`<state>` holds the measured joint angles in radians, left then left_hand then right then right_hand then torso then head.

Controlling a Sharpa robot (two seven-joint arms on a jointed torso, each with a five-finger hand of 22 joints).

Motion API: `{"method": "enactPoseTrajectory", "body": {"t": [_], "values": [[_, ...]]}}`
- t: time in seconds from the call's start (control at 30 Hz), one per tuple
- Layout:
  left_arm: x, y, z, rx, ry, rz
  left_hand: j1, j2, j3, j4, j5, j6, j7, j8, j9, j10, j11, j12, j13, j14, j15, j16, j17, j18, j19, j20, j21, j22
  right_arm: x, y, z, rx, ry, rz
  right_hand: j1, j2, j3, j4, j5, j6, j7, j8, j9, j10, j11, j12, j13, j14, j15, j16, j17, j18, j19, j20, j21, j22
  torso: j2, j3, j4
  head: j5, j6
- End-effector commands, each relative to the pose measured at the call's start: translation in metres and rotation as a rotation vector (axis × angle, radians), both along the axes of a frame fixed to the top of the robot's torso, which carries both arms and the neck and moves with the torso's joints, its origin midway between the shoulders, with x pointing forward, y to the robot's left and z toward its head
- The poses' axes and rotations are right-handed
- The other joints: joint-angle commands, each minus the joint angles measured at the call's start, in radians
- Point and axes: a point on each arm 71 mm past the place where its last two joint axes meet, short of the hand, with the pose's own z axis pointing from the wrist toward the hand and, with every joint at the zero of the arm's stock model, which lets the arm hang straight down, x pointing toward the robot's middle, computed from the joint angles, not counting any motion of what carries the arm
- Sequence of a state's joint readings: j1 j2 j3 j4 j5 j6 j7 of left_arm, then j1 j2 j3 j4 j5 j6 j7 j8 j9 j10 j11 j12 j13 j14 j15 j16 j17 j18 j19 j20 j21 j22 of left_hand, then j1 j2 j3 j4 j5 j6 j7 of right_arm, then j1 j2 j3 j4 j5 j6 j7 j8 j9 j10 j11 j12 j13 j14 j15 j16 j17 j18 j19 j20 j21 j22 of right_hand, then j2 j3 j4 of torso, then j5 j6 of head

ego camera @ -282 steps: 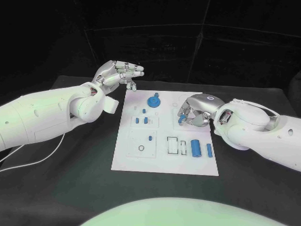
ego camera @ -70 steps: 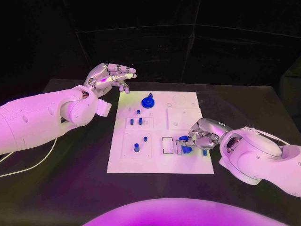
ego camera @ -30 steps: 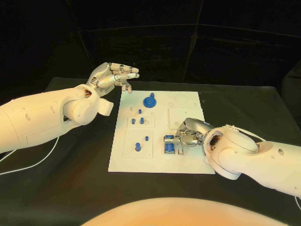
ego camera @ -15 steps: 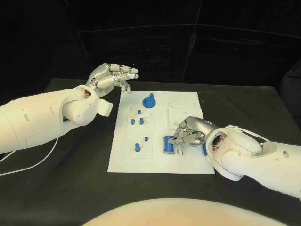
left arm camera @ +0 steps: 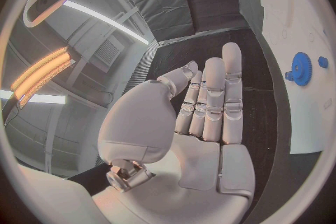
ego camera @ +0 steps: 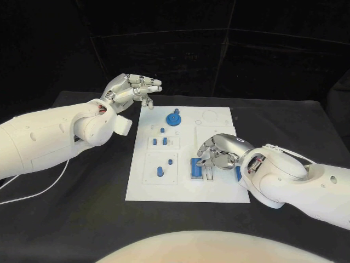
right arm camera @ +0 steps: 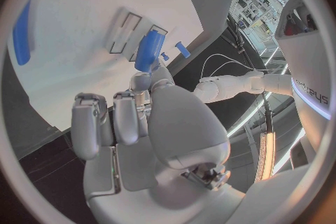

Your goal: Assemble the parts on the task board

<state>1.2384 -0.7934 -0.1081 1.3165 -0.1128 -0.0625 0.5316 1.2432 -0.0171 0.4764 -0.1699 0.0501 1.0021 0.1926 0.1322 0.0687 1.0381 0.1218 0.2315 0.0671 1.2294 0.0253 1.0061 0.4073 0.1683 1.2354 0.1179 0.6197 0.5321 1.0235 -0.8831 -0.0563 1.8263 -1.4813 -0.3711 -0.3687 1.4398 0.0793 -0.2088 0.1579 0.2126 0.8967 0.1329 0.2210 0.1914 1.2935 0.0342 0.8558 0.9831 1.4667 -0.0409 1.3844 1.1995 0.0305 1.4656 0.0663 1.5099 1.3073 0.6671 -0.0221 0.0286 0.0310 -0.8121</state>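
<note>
The white task board [ego camera: 187,186] lies in the middle of the black table. A blue cylinder [ego camera: 197,168] lies in a rectangular slot on the board; it is also in the right wrist view [right arm camera: 149,49]. My right hand [ego camera: 219,152] hovers just behind it, fingers curled, one fingertip close to its far end, and holds nothing. A second blue cylinder [ego camera: 238,172] lies half hidden by my right arm. A blue gear [ego camera: 174,118] stands at the board's far side. My left hand [ego camera: 131,90] is raised off the board's far left corner, palm empty [left arm camera: 203,140].
Several small blue pegs stand on the board's left half, such as one [ego camera: 159,172] near the front and a pair [ego camera: 164,141] further back. An empty slot outline [ego camera: 211,171] lies beside the filled one. Bare black table [ego camera: 80,208] surrounds the board.
My right hand carried a blue cylinder from the board's right side left to the slot, let it go and has now drawn back a little. The left hand has not moved.
</note>
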Motion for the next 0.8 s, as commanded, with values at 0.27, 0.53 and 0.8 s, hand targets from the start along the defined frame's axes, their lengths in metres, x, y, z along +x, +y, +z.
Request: {"method": "enactPoseTrajectory", "body": {"t": [0.27,0.53,0.8], "values": [[0.0002,-0.0008,0.0006,-0.006,0.005,-0.008,-0.003,0.0,-0.003,0.0,0.002,-0.004,0.0,0.003,-0.001,-0.006,-0.002,0.004,-0.001,-0.007,-0.001,-0.006,-0.001,0.014,-0.007,0.001,-0.005,-0.001,-0.0011,0.0061,-0.0055,-0.068,0.033,0.086,0.009,0.013,0.001,0.001,0.021,0.024,-0.001,-0.02,-0.016,0.0,0.007,0.005,0.006,0.039,0.008,0.005,0.004,-0.007,0.05,0.011,0.003,0.174,0.0,0.0,0.0004,0.004,-0.005],[0.0002,-0.0004,0.0003,-0.004,0.008,-0.008,-0.002,0.0,-0.004,-0.001,0.002,-0.006,0.001,0.003,-0.001,-0.008,-0.002,0.004,-0.001,-0.007,-0.001,-0.007,-0.002,0.014,-0.006,0.001,-0.006,-0.001,0.0006,0.0077,-0.0071,-0.075,0.038,0.082,-0.02,0.042,-0.001,0.04,0.03,0.082,-0.008,-0.039,-0.036,0.004,0.002,0.017,0.015,0.039,0.005,0.005,0.007,-0.007,0.05,0.009,0.003,0.176,0.0,0.0,-0.0001,0.006,-0.009],[0.0001,-0.0002,0.0,-0.003,0.012,-0.009,-0.002,-0.001,-0.005,-0.002,0.002,-0.008,0.002,0.002,-0.001,-0.01,-0.001,0.004,-0.002,-0.008,-0.001,-0.007,-0.002,0.014,-0.006,0.001,-0.007,-0.002,0.0071,0.0039,-0.006,-0.046,0.0,0.024,-0.031,0.044,-0.008,0.059,0.029,0.071,-0.002,-0.075,-0.056,0.004,0.007,0.025,0.021,0.04,0.008,0.005,0.011,-0.007,0.05,0.009,0.003,0.176,0.0,-0.0007,0.0015,0.006,-0.008]]}}
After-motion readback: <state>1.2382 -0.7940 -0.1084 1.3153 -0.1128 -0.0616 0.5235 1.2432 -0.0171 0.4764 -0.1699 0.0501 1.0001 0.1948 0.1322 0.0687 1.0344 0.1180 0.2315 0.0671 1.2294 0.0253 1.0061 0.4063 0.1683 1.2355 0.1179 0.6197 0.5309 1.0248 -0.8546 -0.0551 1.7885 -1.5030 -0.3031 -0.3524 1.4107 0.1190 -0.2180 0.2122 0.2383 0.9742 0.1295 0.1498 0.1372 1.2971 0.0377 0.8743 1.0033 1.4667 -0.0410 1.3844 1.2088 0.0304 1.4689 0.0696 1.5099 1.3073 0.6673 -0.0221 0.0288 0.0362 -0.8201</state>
